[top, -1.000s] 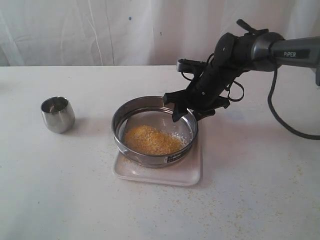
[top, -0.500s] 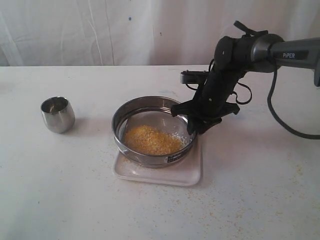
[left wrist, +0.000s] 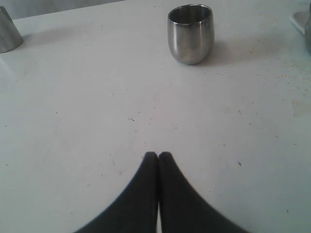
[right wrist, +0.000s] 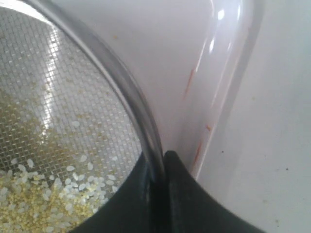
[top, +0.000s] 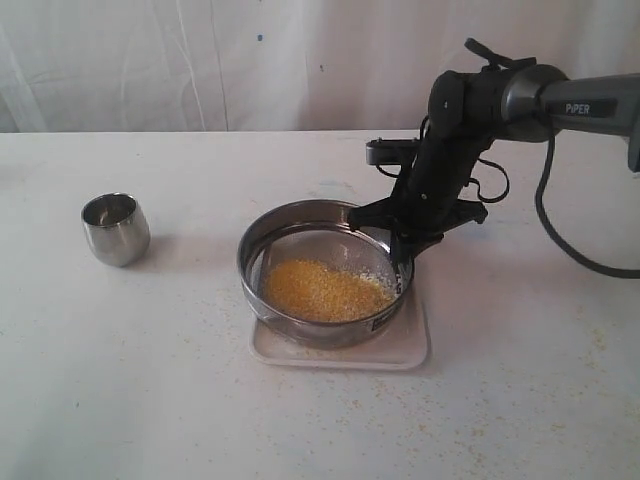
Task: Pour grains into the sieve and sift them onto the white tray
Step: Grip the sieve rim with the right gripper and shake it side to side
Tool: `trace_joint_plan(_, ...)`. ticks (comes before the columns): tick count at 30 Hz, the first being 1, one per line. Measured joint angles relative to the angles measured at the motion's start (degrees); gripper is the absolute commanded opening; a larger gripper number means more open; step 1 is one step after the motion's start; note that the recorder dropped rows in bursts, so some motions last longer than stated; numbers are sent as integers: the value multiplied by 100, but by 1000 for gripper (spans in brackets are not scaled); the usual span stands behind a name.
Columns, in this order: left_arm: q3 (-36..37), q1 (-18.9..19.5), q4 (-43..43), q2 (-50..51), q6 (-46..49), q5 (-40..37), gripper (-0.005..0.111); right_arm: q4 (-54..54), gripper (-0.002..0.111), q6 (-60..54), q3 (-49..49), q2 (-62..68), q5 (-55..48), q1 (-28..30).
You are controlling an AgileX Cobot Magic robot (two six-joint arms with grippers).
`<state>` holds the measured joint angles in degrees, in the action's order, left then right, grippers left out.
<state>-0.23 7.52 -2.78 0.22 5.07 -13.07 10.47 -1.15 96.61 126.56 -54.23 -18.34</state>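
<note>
White table; right gripper pinching sieve rim; left gripper pressed together.

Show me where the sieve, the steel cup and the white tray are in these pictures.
sieve (top: 310,334): exterior view, front of its steel wall.
steel cup (top: 116,240): exterior view, middle of its side.
white tray (top: 410,341): exterior view, bare front right corner.

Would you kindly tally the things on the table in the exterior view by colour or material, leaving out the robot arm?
Stainless steel: 2, the cup and the sieve
White plastic: 1, the white tray
Yellow: 1, the heap of grains in the sieve
Total: 4
</note>
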Motion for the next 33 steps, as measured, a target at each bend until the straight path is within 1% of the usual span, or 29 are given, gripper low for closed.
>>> trace_joint_plan(3,0,0,0,0,0,0,0,-62,0,52,161,-1,-123,12)
trace_joint_plan(10,0,0,0,0,0,0,0,-170,0,202,693,22,-427,234)
trace_joint_plan(13,0,0,0,0,0,0,0,-321,0,152,741,22,-796,269)
trace_joint_plan(18,0,0,0,0,0,0,0,-426,0,-365,741,22,-1476,269)
trace_joint_plan(27,0,0,0,0,0,0,0,-380,0,-428,801,22,-1267,335)
trace_joint_plan(31,0,0,0,0,0,0,0,-310,0,-307,790,22,-628,335)
trace_joint_plan(33,0,0,0,0,0,0,0,-190,0,-170,790,22,-542,335)
